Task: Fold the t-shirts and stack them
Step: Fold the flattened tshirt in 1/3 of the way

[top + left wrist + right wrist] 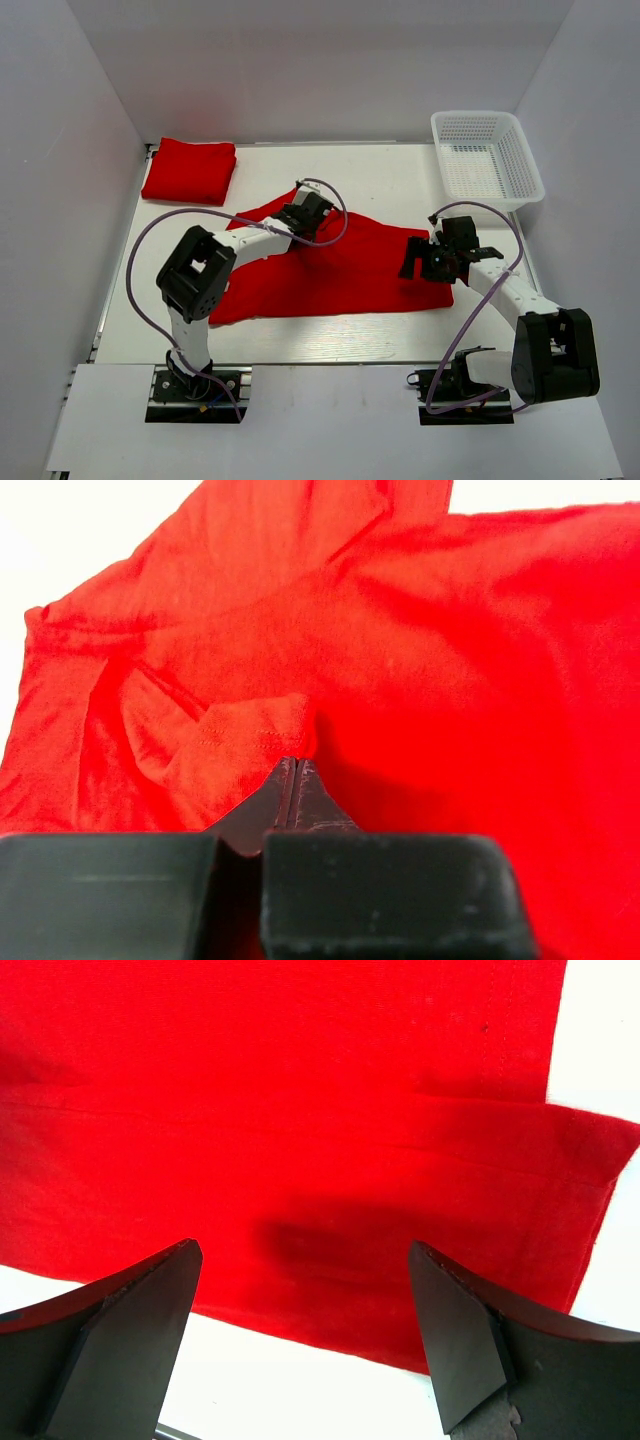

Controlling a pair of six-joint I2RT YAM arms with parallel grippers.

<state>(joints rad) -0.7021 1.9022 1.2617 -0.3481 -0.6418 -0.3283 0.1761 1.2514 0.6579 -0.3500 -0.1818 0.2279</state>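
Left gripper (pixel 292 772) pinches a fold of the rumpled bright red fabric t-shirt (pixel 340 272). Right gripper (pixel 305 1265) gapes wide over its hem.

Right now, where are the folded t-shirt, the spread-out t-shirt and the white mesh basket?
folded t-shirt (pixel 188 170), top external view, middle of its upper face.
spread-out t-shirt (pixel 340 272), top external view, middle of its body.
white mesh basket (pixel 475 115), top external view, far rim.

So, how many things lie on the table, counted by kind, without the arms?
Red t-shirts: 2 (folded t-shirt at the far left corner, spread t-shirt in the middle)
White mesh basket: 1
Total: 3
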